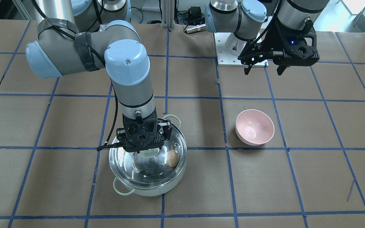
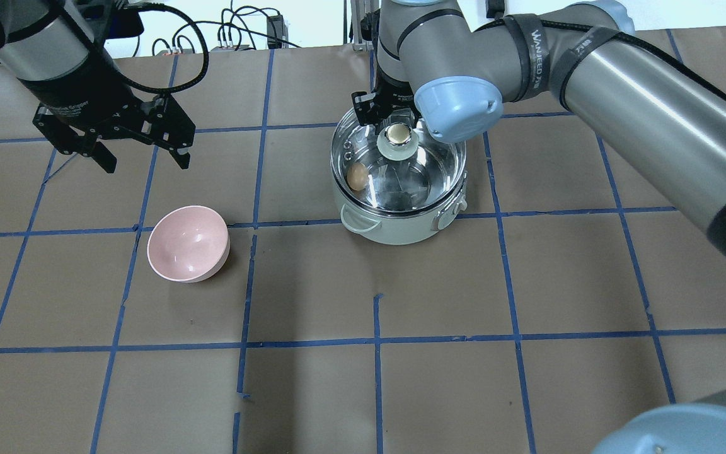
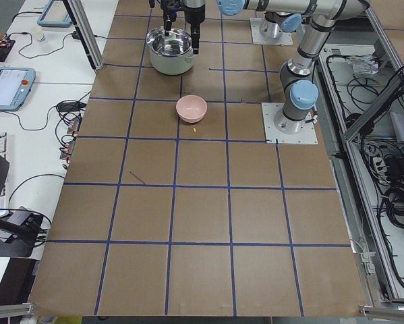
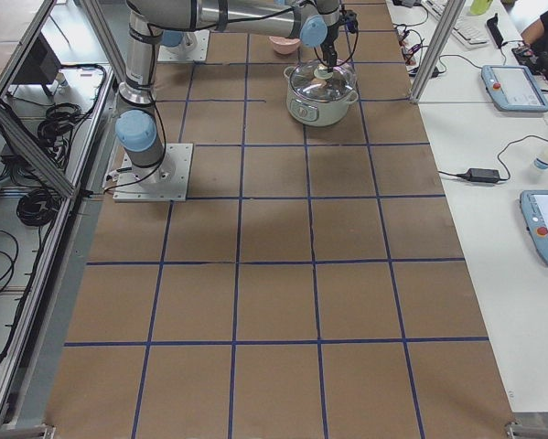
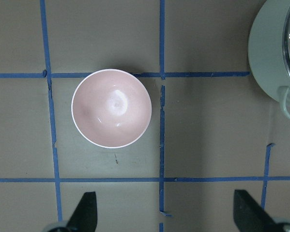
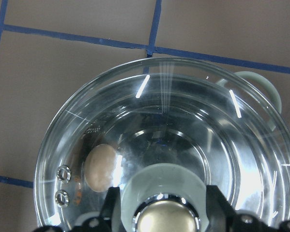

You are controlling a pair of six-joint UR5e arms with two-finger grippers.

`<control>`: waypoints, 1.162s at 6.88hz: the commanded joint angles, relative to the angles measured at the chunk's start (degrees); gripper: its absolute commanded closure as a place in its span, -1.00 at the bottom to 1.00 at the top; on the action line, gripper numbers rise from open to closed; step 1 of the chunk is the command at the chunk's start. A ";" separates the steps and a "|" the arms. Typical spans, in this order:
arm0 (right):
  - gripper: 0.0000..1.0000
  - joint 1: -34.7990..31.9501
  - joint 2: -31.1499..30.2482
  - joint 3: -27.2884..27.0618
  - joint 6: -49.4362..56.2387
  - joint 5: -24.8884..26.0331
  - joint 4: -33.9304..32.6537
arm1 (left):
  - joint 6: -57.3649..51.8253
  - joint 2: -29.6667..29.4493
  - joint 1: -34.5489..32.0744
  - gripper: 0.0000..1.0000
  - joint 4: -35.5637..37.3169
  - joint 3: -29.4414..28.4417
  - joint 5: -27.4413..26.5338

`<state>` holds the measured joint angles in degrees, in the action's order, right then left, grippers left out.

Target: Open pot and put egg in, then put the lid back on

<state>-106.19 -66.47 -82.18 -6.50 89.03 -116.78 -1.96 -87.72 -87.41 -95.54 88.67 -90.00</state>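
- Releasing the lid [image 6: 183, 125] by its knob with the right gripper [image 6: 161, 209], fingers opening on both sides.
- Directly below: lid covering the pot [image 2: 401, 230], egg [image 6: 100, 166] under the glass, beside the fingers.
- Left gripper [image 5: 164, 195] spread wide, empty, above the pink bowl [image 5: 111, 108].

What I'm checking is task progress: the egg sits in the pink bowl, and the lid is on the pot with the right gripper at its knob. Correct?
One mistake: the egg lies in the pot, under the lid; the pink bowl is empty. The right wrist view shows it. The right gripper is at the knob, as stated.
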 commanded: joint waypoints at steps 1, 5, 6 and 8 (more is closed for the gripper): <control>-0.42 4.55 -1.98 0.35 0.61 -0.52 0.85 | -0.06 0.00 0.05 -0.99 0.00 0.01 0.00; -0.99 13.10 -14.27 -0.18 0.97 -0.18 14.71 | 0.03 0.00 -0.04 -0.99 0.00 0.01 0.00; -1.00 15.46 -16.74 -0.09 0.97 -0.35 20.66 | 0.03 0.00 -0.13 -0.99 0.00 0.01 0.00; -1.00 15.31 -18.51 -1.22 0.70 -0.79 22.82 | 0.03 0.00 -0.30 -0.99 0.09 0.01 0.00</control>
<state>-91.06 -83.43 -82.59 -5.63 88.47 -95.87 -1.93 -87.71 -87.65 -95.52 88.68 -90.04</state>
